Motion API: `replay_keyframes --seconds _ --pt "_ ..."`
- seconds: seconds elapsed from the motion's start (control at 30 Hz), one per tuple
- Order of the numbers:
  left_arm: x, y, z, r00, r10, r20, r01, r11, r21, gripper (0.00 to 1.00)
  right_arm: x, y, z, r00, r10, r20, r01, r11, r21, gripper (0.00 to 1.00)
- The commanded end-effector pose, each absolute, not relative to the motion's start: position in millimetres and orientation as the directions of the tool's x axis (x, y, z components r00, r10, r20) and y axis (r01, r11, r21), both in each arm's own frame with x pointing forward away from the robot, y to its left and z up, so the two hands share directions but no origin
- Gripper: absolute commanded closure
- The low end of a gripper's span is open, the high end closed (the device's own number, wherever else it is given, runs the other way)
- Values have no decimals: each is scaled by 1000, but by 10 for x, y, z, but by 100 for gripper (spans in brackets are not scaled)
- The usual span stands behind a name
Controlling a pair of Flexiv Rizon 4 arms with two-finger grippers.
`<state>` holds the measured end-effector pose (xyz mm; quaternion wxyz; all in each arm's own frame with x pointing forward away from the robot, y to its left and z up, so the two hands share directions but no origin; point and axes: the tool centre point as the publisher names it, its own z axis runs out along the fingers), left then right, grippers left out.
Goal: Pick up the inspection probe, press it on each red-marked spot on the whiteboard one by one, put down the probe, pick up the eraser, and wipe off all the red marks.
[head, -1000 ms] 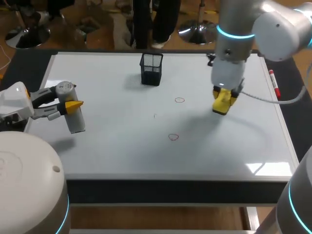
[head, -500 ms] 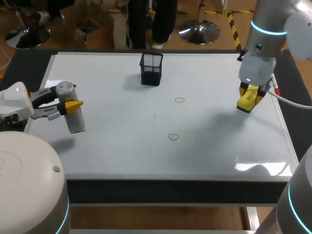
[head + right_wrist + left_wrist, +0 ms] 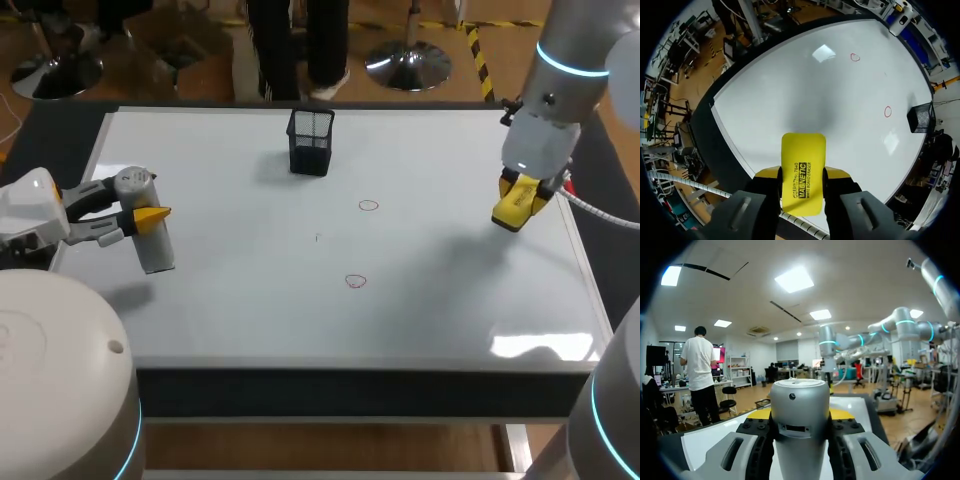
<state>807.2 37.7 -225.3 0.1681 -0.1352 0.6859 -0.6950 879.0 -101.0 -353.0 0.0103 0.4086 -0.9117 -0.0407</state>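
Starting with the head view, you have the right gripper (image 3: 524, 193) at the right edge of the frame, pinching the yellow eraser (image 3: 511, 213); its shadow falls apart from it on the whiteboard (image 3: 240, 310), so it probably hangs clear of the surface; both red marks lie to its left, the upper mark (image 3: 369, 206) nearer than the lower mark (image 3: 355, 281); the left gripper (image 3: 140, 214) sits at far left, clamped on the probe (image 3: 155, 250), well apart from either mark. In the left wrist view the fingers (image 3: 842, 414) press the probe's silver body from both sides. In the right wrist view the eraser's long axis runs straight out along the fingers; both marks lie ahead of it, the one near the mesh cup (image 3: 920, 117) closer; so the wipe looks like your right arm's job, sweeping leftward.
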Motion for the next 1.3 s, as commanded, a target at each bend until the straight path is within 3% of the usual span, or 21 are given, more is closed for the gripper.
replay_keyframes --seconds 0.03,0.33,1.3 --pt "8066 380 -2240 -907 -419 -43 49 -2 -999 100 8786 -1019 -3523 -664 -747 -14 -746 662 80 100" --pt "8061 328 -2228 -913 -407 -37 46 -12 -999 100 8786 -1019 -3523 -664 -747 -14 -746 662 80 100" --pt "8150 -1680 -1928 -989 -142 -41 56 -104 -993 100 8786 -1019 -3523 -664 -747 -14 -746 662 80 100"
